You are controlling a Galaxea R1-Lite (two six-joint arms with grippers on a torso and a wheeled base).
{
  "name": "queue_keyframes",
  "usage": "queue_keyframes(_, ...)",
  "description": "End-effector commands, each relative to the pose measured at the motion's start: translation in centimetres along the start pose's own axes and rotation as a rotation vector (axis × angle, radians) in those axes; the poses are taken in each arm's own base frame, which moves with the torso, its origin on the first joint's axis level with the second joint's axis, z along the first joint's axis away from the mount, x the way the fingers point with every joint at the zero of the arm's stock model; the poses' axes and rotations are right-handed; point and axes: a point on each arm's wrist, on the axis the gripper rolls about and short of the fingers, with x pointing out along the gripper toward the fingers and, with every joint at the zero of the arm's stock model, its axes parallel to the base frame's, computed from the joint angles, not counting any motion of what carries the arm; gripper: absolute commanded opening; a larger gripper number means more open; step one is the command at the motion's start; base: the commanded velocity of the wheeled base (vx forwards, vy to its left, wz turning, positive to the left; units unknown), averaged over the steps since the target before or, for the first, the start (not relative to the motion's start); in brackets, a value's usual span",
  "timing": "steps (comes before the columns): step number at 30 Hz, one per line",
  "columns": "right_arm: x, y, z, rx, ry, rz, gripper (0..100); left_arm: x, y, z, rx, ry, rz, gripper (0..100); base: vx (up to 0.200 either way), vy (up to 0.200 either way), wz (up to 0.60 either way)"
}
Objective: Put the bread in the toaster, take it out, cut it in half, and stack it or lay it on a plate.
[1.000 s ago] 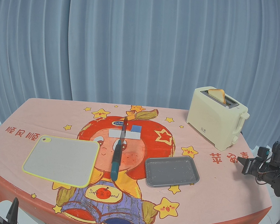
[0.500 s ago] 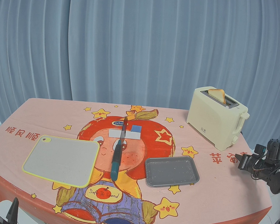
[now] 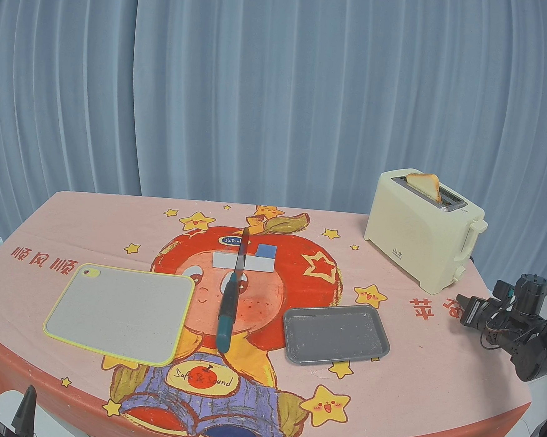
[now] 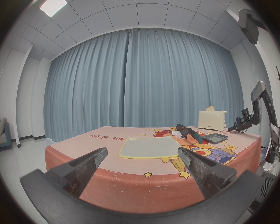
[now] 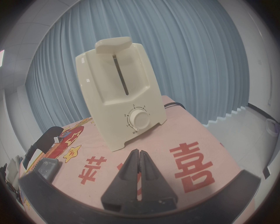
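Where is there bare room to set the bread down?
Bare: the cutting board, the grey tray, and cloth behind the board. Crowded: knife lies between board and tray; right gripper by the toaster.

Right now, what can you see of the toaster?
The toaster is a cream, glossy plastic-looking box standing upright at the table's far right on the pink cloth. A bread slice sticks up from its top slot. Its end has a lever, raised, and a round dial. The right gripper sits apart from it.
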Motion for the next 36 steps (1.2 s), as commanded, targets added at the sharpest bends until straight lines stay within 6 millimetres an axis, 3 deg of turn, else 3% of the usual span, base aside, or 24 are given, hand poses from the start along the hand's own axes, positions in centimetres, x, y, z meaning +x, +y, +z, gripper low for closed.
queue_keyframes(1, 0.5, -0.2, -0.7, 0.03, 0.026, -0.002, 0, 0.0, 0.0, -0.5, 0.0, 0.001, 0.001, 100, 0.0, 0.0, 0.0)
queue_keyframes(25, 0.2, 0.3, 2.0, 0.115, -0.096, 0.024, 0, 0.0, 0.0, -0.5, 0.0, 0.001, 0.0, 100, 0.0, 0.0, 0.0)
queue_keyframes(36, 0.1, 0.2, 1.9, 0.112, -0.097, -0.008, 0, 0.0, 0.0, -0.5, 0.0, 0.001, 0.0, 100, 0.0, 0.0, 0.0)
